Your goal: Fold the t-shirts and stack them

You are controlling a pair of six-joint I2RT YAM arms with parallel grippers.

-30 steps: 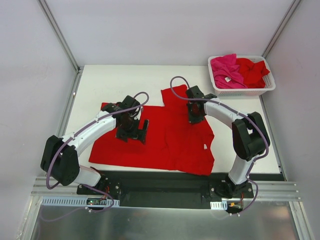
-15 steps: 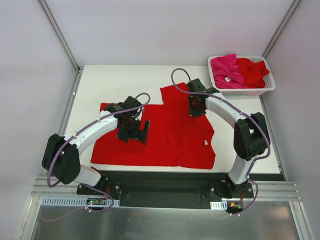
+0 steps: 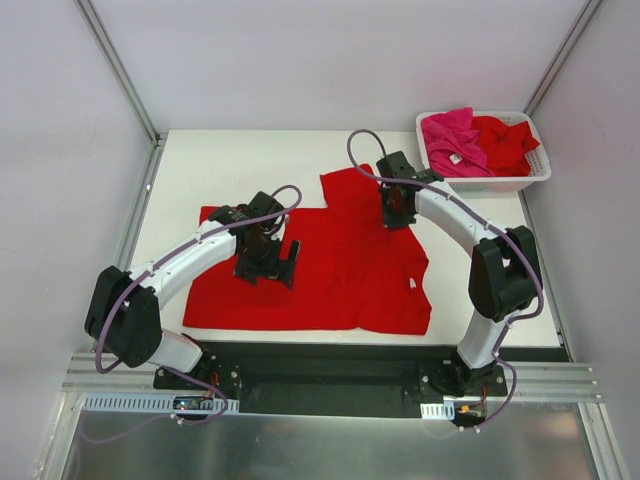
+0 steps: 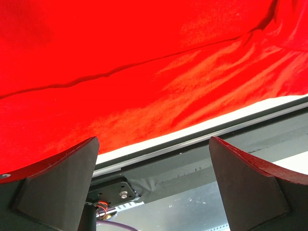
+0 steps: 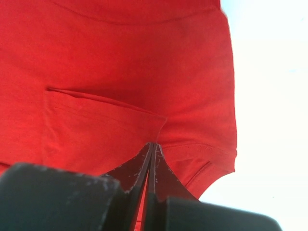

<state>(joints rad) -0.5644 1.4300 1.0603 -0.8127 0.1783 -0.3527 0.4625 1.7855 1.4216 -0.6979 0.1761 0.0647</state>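
- Red and spread flat, the shirt (image 3: pixel 340 275) is lying on the table (image 3: pixel 230 165), beneath both claws.
- Over its left half the left claw (image 3: pixel 268 262) is hovering with jaws standing wide apart, holding nothing; in the wrist view red cloth is filling the space ahead of its fingers (image 4: pixel 62 178), and the table's near edge is showing between them.
- At the far sleeve the right claw (image 3: pixel 397 207) is sitting fully closed, pinching a fold of the shirt; the cloth is bunching at its fingertips (image 5: pixel 137 168).
- Well apart to the right claw's right, further from the arms, the basket (image 3: pixel 485 183) is holding a pink shirt (image 3: pixel 450 140) and a red shirt (image 3: pixel 505 142), both crumpled.
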